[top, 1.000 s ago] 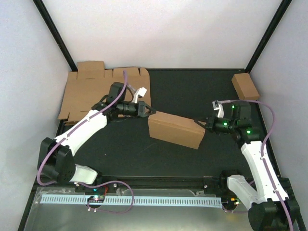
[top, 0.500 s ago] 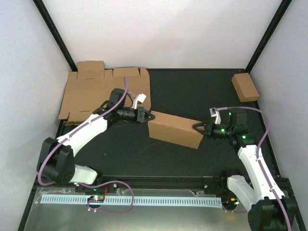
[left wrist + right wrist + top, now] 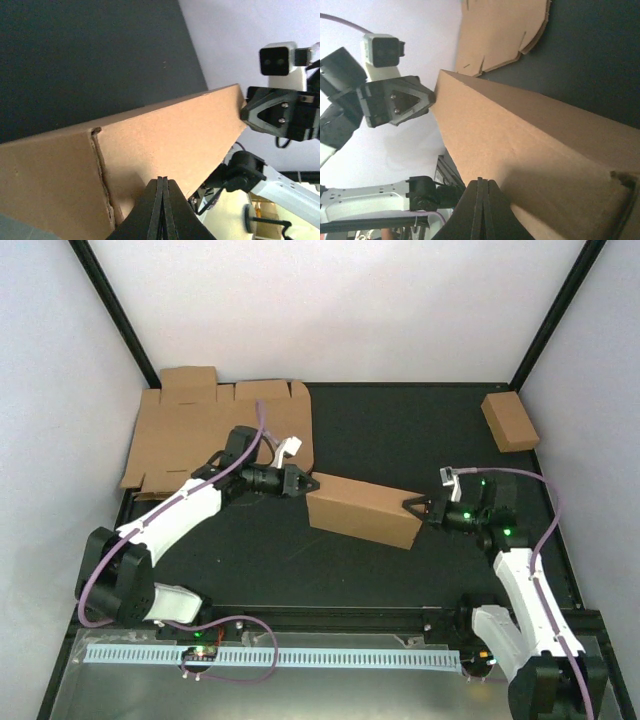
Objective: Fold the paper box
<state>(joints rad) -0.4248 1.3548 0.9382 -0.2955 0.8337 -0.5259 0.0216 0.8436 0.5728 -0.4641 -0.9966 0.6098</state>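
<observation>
The paper box (image 3: 362,510) is a brown cardboard box standing folded up on the black table, mid-scene, slightly askew. My left gripper (image 3: 312,483) is shut, its tip against the box's left end. My right gripper (image 3: 408,506) is shut too, its tip at the box's right end. Neither gripper has anything between its fingers. In the left wrist view the closed fingers (image 3: 162,179) point at the box's face (image 3: 165,135). The right wrist view has its closed fingers (image 3: 480,180) against the box's side (image 3: 520,145), with the left gripper at the far corner.
A flat die-cut cardboard sheet (image 3: 215,430) lies at the back left, partly over the table's edge. A small closed brown box (image 3: 509,421) sits at the back right. White walls and black frame posts close in the table.
The right gripper has moved lower onto the box's right end. The left gripper dropped a little to the left end. The box has stayed in place.
</observation>
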